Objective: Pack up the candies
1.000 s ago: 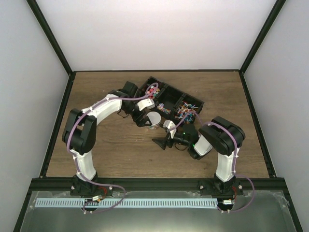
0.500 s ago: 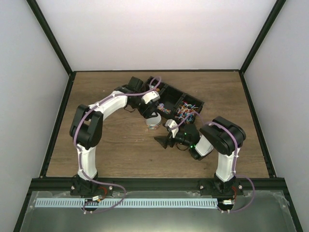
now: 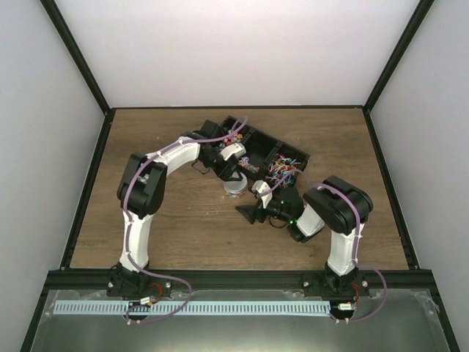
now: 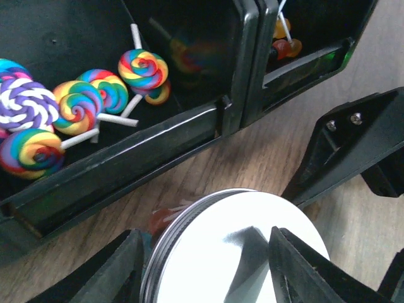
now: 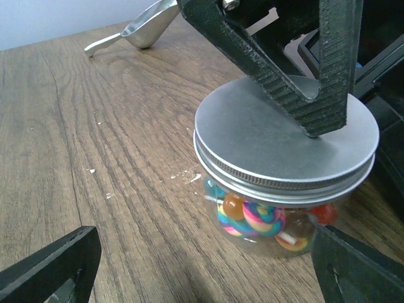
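Right now the candies (image 5: 262, 218) I'm packing sit heaped at the bottom of a small clear jar (image 5: 315, 221), round ones and swirled ones jumbled with no shared direction. The jar stands upright on the wooden surface (image 5: 95, 158), long axis vertical, with a silver lid (image 5: 252, 139) on top. More candies, rainbow lollipops (image 4: 82, 107), lie flat in a compartment of the black tray (image 4: 249, 63) just behind it, most sticks pointing away from the swirls toward the tray's divider, one pointing toward the far wall. My left hand (image 4: 205, 237) hangs over the lid, jaws partly apart, one fingertip (image 5: 315, 120) on the lid's top, gripping nothing. My right hand (image 5: 205, 240) faces the jar, jaws spread wide, not touching it. A metal scoop (image 5: 142, 28) lies farther off.
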### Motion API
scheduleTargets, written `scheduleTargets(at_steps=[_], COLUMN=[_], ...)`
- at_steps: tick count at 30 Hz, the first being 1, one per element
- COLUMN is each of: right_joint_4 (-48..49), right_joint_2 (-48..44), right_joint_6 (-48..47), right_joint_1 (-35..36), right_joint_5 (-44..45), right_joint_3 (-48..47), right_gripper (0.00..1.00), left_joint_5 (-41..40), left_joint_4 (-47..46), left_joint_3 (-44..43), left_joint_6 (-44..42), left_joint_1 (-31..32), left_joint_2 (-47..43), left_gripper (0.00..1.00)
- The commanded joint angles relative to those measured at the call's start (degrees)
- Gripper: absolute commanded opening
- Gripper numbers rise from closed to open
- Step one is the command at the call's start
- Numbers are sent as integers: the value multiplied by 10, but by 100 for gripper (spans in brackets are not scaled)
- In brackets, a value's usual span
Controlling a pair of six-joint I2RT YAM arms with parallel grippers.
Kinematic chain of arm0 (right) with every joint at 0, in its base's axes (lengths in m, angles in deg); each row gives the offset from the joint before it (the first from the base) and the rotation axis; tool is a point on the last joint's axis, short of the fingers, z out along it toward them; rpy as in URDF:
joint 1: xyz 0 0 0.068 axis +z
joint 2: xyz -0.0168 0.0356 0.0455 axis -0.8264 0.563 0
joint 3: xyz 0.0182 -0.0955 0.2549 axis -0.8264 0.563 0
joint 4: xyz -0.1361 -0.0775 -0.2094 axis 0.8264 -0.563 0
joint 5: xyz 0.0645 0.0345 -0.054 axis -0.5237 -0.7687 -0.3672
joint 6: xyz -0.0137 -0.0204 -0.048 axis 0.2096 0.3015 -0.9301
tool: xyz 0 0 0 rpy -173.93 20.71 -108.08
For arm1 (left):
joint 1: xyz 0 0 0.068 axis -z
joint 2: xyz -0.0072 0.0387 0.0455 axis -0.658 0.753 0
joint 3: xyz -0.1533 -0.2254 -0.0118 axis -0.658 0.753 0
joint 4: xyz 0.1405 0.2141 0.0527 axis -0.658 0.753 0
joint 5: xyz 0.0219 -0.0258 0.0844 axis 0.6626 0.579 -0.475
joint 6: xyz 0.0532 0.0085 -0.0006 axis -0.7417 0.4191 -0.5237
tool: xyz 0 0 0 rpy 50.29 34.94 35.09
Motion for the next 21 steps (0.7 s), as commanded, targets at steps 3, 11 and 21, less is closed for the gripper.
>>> scheduleTargets(at_steps=[3, 11, 21], right_joint_4=[26, 55, 118], right_joint_2=[17, 41, 117], right_joint_6=[-10, -35, -52], right_joint_1=[-4, -4, 23], right_joint_5=[-1, -26, -82], right_joint_3=[-12, -18, -59], right_gripper=[93, 90, 86], left_joint_5=[48, 42, 48], left_joint_4=[97, 150, 158], left_joint_3=[-20, 30, 75], left_joint_6=[-79, -120, -127], left_joint_1=[-1, -17, -33], left_joint_2=[30, 1, -40], left_gripper=[53, 52, 52])
